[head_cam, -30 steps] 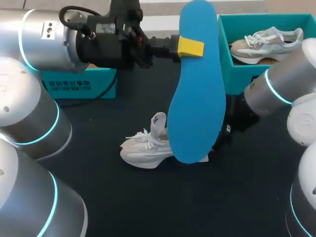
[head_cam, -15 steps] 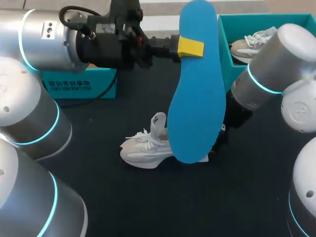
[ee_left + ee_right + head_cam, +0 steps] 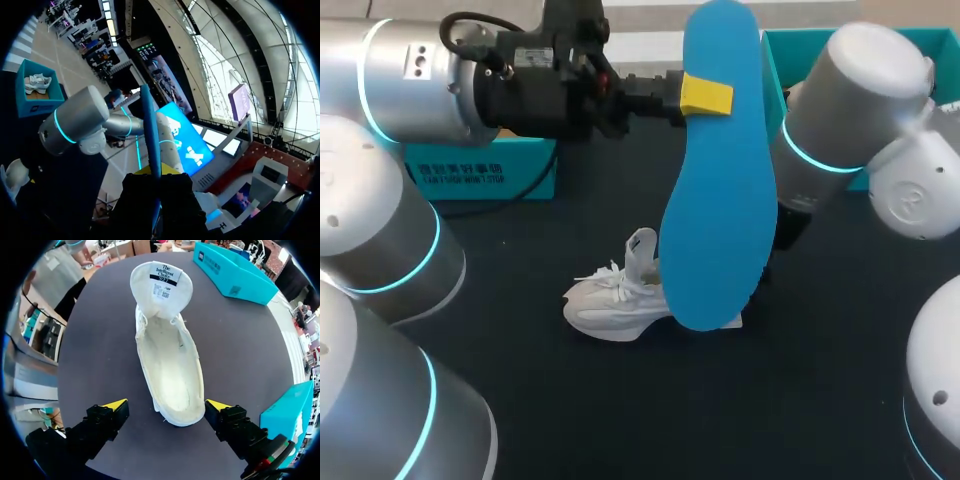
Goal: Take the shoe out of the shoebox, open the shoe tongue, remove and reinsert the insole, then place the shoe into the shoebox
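My left gripper (image 3: 705,96) is shut on a large blue insole (image 3: 720,200) and holds it upright, high above the table. In the left wrist view the insole (image 3: 149,130) stands edge-on between that gripper's (image 3: 156,172) fingers. A white shoe (image 3: 612,300) lies on the dark table, its heel hidden behind the insole. In the right wrist view the shoe (image 3: 168,365) has its tongue folded back and its inside bare. My right gripper (image 3: 167,406) hovers open over the heel end, one finger on each side. The teal shoebox (image 3: 773,120) stands at the back right.
A second teal shoebox stands at the back left under my left arm. My right arm (image 3: 840,110) covers most of the shoebox in the head view. In the left wrist view the shoebox (image 3: 22,100) holds a second white shoe (image 3: 38,82).
My right arm's forearm has swung up and back, now covering the shoebox and the shoe in it. The left arm, the insole and the shoe on the table have not moved.
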Action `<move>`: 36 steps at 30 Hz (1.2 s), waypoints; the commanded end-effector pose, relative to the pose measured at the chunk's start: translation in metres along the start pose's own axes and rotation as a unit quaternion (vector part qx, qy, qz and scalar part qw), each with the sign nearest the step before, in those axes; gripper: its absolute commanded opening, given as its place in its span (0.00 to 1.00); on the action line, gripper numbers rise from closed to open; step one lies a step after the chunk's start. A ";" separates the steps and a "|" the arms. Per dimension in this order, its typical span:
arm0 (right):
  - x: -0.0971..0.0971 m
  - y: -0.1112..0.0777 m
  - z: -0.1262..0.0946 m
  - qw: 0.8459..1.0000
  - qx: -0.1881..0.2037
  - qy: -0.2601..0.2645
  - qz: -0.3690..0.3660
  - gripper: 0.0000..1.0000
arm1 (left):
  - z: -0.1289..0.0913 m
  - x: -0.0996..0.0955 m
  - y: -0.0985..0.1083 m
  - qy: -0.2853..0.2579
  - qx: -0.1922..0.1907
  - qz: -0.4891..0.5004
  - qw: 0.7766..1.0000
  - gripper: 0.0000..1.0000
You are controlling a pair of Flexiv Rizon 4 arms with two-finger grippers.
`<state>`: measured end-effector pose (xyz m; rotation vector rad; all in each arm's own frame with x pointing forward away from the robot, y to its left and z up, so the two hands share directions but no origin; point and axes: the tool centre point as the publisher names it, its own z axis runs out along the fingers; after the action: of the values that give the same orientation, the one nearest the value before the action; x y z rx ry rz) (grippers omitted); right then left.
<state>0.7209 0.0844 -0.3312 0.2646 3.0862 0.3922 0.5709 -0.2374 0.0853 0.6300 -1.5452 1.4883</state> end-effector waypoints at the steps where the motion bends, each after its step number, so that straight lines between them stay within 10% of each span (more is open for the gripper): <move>1: -0.002 0.007 0.000 1.000 0.025 0.000 0.001 1.00 | 0.002 -0.001 0.001 0.000 0.001 0.000 1.000 0.00; 36: -0.011 0.012 -0.001 0.999 0.049 0.003 0.007 1.00 | 0.002 -0.001 0.001 0.000 0.001 0.000 1.000 0.00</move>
<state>0.7319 0.0905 -0.3253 0.2862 3.1140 0.2536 0.5709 -0.2374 0.0853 0.6300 -1.5452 1.4883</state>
